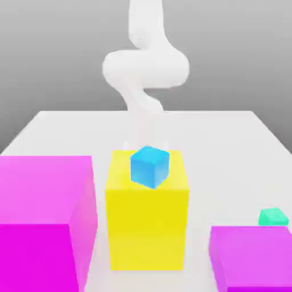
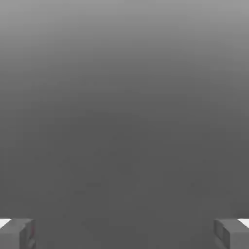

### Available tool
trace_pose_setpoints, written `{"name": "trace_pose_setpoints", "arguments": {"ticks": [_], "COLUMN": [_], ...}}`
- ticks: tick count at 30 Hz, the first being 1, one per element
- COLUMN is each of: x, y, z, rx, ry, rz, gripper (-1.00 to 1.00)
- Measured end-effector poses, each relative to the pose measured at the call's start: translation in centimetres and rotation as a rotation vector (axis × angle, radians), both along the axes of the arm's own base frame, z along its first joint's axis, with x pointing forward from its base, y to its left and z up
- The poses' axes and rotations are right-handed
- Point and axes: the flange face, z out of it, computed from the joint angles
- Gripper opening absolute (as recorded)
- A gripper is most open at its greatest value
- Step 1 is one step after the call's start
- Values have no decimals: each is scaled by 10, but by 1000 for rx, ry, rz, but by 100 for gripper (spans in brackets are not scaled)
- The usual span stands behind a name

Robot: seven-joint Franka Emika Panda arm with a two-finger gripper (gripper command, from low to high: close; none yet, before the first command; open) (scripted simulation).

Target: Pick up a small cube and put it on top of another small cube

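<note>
honestly, nothing's been grabbed yet. in the hand view the fingers sit wide apart with nothing between them, just grey floor-ish haze past the tips, so they're open and empty.

the teal-green cube i need is way over at the exterior view's right, on the worktop just behind the smaller magenta block. the sky-blue cube it has to land on looks like it's perched on top of the big yellow block, middle of the scene. there's also a large magenta block on the exterior view's left. the arm is behind the yellow block, well apart from the green cube.

what worries me: the green cube hugs that magenta block, so coming down on it i could clip the block with a finger and shove the cube away. and the target is tiny and raised, so if i release a bit off-centre the green cube probably slides off, or i bump the blue one off the yellow block.

hard-to-see stuff: the green cube's lower part is hidden behind the magenta block, so i can't tell whether they touch. the yellow block and blue cube cover the arm's lower end in the exterior view, and both magenta blocks are cut off at the frame edge.
</note>
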Motion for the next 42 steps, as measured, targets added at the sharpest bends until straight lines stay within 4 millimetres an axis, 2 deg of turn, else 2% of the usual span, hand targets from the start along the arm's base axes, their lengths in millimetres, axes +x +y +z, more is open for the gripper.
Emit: {"name": "trace_pose_setpoints", "arguments": {"ticks": [3, 6, 9, 12, 16, 18, 21, 25, 30, 31, 37, 39, 42], "x": [33, 54, 63, 62, 44, 23, -9, -56, -66, -67, -67, -66, -66], "y": [40, 80, 120, 159, 207, 235, 264, 288, 293, 293, 293, 293, 294], "z": [-55, -112, -171, -231, -310, -349, -403, -469, -531, -539, -543, -530, -497], "rx": [-3, -8, -16, -25, -37, -48, -58, -66, -66, -68, -68, -65, -65], "ry": [90, 174, 257, 340, 451, 507, 592, 703, 724, 724, 723, 723, 723], "rz": [12, 28, 46, 67, 96, 128, 152, 166, 170, 170, 171, 170, 170], "gripper": [0, 0, 0, 0, 0, 0, 0, 0, 0, -100, -100, -100, -100]}}
